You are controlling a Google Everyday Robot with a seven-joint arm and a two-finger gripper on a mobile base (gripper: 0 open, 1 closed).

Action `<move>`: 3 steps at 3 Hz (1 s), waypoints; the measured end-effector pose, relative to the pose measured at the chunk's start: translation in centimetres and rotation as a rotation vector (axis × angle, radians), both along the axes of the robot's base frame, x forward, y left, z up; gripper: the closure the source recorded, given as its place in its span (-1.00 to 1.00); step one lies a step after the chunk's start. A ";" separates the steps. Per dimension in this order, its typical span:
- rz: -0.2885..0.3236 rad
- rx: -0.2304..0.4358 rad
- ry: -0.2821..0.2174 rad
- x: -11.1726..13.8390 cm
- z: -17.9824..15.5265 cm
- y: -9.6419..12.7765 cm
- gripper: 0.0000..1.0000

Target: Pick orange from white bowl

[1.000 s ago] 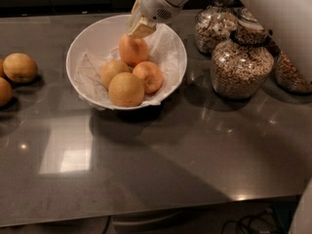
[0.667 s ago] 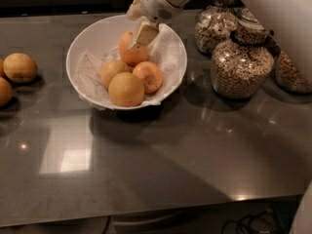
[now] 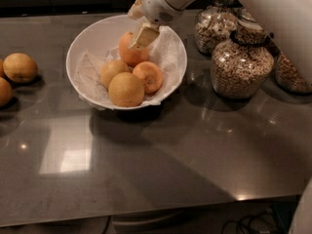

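Judging this as the grasp stage: gripper (image 3: 144,35) at the back of the white bowl (image 3: 90,35), right over the orange (image 3: 129,55) lying there, partly open, next needing firm closure around it and a straight lift clear of the paler fruits (image 3: 126,89).

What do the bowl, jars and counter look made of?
Bowl: likely glazed ceramic, glossy white; plastic possible. Crinkled paper lines it.
Jars: clear glass; the contents show through.
Counter: dark polished stone or laminate; it mirrors the lights.
Gripper sits over the orange in the bowl.
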State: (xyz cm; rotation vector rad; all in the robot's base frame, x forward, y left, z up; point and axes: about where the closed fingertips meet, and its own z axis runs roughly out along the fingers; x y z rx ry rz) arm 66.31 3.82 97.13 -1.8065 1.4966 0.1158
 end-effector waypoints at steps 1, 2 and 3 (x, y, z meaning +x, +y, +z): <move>0.005 0.011 0.006 0.5 -0.2 0.2 -0.22; 0.020 0.043 0.040 1.1 -1.0 0.3 -0.24; 0.049 0.096 0.094 1.4 -1.9 0.6 -0.30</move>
